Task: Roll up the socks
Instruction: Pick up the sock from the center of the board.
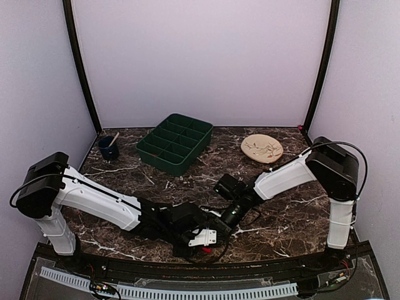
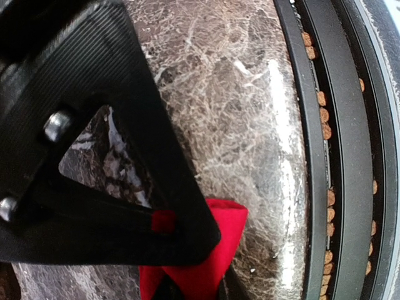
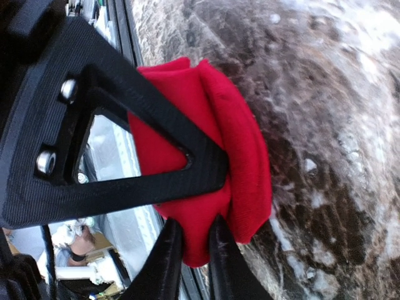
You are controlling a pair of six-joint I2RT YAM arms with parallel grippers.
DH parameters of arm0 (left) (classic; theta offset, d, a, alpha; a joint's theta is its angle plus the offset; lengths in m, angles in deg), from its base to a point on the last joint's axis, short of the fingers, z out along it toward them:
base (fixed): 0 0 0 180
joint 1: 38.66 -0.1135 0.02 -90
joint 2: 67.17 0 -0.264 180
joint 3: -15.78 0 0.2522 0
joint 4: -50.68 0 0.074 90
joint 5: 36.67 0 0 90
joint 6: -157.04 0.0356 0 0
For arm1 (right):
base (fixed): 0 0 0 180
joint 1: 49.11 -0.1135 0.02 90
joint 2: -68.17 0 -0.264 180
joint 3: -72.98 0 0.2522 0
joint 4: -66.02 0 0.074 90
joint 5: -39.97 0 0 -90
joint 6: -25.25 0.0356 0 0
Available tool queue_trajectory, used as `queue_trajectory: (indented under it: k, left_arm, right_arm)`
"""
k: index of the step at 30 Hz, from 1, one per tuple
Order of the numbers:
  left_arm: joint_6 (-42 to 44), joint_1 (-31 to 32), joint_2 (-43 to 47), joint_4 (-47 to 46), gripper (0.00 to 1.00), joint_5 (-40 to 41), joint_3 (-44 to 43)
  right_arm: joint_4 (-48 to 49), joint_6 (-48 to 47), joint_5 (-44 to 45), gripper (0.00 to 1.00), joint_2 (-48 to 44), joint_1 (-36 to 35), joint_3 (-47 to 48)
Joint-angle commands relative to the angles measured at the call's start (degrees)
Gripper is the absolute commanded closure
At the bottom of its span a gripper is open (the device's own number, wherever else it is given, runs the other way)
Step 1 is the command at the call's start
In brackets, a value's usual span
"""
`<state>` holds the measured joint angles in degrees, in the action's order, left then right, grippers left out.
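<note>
Both your arms reach in low to one spot, midway along the near edge of the tabletop (image 1: pixel 294 219). The socks (image 3: pixel 240 144) lie there as a bright red bundle folded into thick layers, resting on the marble just beside the black edge rail (image 2: pixel 350 156). From above, only a sliver of red shows at the left pincer (image 1: pixel 203 240). The right pincer (image 1: pixel 225 220) ends just beside it.

In your right wrist view, one black finger (image 3: pixel 156 184) lies across the bundle, touching the fabric, and red shows through its triangular cut-out. Its partner is out of sight, but the right pincer stands slightly open, though you cannot tell whether it grips. At the bottom, two slim dark prongs (image 3: pixel 167 262) stand close together with the bundle's lower end between them. Whose they are is unclear.

In your left wrist view, one finger (image 2: pixel 165 175) covers most of the fabric, and a red corner pokes out below its tip. The left pincer stands slightly open too.

The green tray (image 1: pixel 175 142), blue cup (image 1: pixel 108 149) and round plate (image 1: pixel 262 149) sit well apart at the far side.
</note>
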<state>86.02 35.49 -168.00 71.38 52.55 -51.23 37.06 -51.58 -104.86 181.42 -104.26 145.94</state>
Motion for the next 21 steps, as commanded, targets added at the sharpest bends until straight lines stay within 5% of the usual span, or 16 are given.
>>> queue_trajectory:
  k: [1,5,21]
  left_arm:
    - [-0.25,0.10,-3.08,3.27,0.90,-0.75,0.54]
    - [-1.19,0.09,-2.90,3.29,0.93,-1.11,0.99]
    - [-4.62,-0.30,5.73,6.28,0.95,3.90,3.42]
  right_arm:
    - [3.18,1.45,-0.90,0.76,-0.79,0.63,-0.99]
    - [5.23,3.09,-0.57,0.60,-2.02,1.07,-2.62]
    - [8.73,11.71,10.09,0.59,-11.31,5.22,-4.63]
